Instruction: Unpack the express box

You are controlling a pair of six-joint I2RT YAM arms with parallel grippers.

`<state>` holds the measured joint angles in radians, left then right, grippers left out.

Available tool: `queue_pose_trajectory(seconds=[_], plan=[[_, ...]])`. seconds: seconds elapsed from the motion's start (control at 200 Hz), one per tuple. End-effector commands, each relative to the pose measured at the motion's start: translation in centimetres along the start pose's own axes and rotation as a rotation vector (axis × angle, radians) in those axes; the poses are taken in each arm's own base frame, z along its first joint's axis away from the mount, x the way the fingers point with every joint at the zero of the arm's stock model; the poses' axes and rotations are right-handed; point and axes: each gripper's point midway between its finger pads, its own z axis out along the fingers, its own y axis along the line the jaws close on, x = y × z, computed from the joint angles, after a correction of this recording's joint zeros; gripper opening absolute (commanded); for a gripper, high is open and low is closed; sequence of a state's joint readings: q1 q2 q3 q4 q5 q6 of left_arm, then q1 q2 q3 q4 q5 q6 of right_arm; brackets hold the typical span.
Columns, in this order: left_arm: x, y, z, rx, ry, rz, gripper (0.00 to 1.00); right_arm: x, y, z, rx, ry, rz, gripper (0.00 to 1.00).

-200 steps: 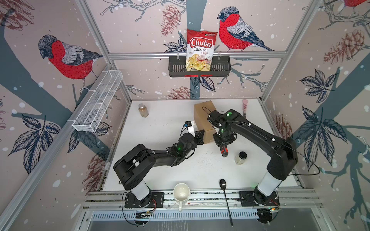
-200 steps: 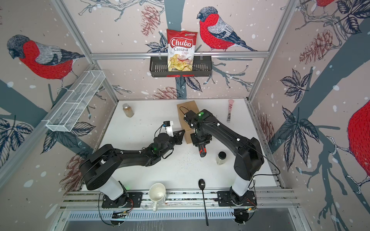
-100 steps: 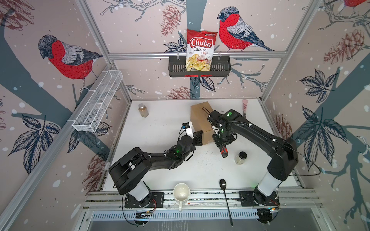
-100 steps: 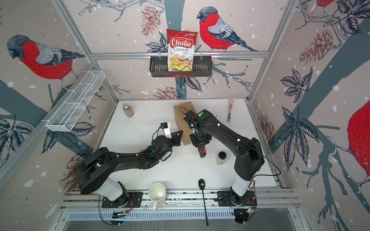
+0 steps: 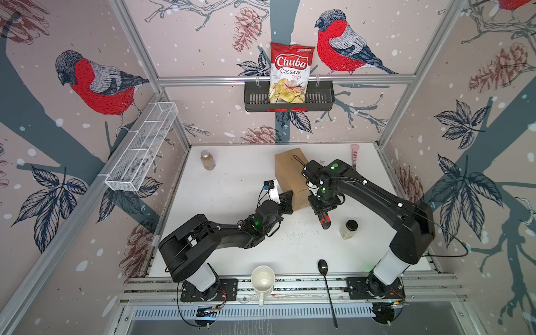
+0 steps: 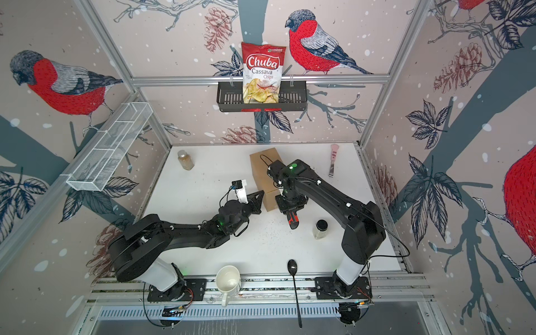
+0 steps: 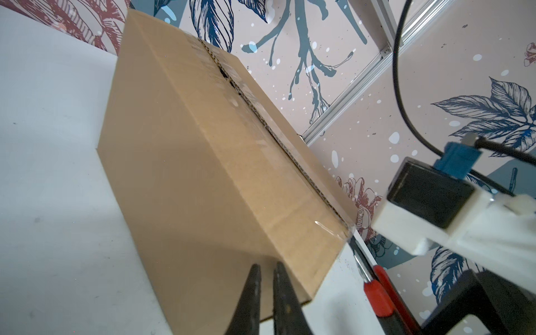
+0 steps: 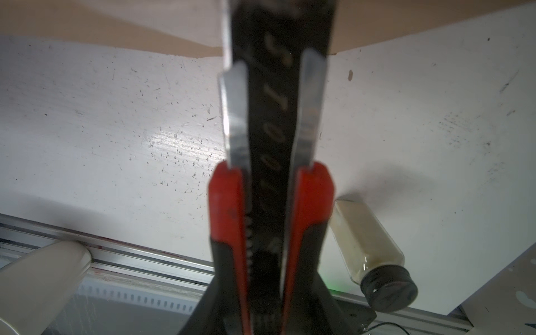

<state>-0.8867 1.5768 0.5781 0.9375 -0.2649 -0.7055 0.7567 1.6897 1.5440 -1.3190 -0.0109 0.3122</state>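
Brown corrugated express box (image 7: 203, 174) lies flat, flaps closed, seam taped.

Counted on and over the worktop (image 5: 232, 179): one express box (image 5: 285, 177); two jars — a brown-filled jar (image 5: 208, 160) by the far left corner, a pale-filled jar (image 5: 349, 229) toward the right edge; one utility knife (image 5: 324, 222); one pink-handled tool (image 5: 354, 153); one mug (image 5: 262, 280) and one spoon (image 5: 322, 266) at the front edge. Mounted higher up: one black basket (image 5: 319, 100), one chip bag (image 5: 291, 72), one wire rack (image 5: 139, 153).
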Motion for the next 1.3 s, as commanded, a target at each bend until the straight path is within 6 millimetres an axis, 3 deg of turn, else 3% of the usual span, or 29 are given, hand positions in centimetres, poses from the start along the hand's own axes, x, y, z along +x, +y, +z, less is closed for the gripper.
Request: queue_pose_trajectory(seconds=[0.0,0.425,0.856,1.291], plan=[[-1.2,-0.7,0.0,0.020,-0.053,0.019,0.13,0.3,0.5,-0.1,-0.035,0.007,-0.034,0.00],[-1.7,-1.6,0.4,0.033,-0.073,0.020,0.13,0.6,1.1,0.2,-0.040,0.023,-0.058,0.00],[-1.2,-2.7,0.0,0.060,-0.084,0.012,0.13,0.0,2.5,0.2,-0.051,0.023,-0.097,0.00],[-0.7,-4.3,-0.7,0.081,-0.123,0.024,0.12,0.1,2.6,0.2,-0.046,0.020,-0.099,0.00]])
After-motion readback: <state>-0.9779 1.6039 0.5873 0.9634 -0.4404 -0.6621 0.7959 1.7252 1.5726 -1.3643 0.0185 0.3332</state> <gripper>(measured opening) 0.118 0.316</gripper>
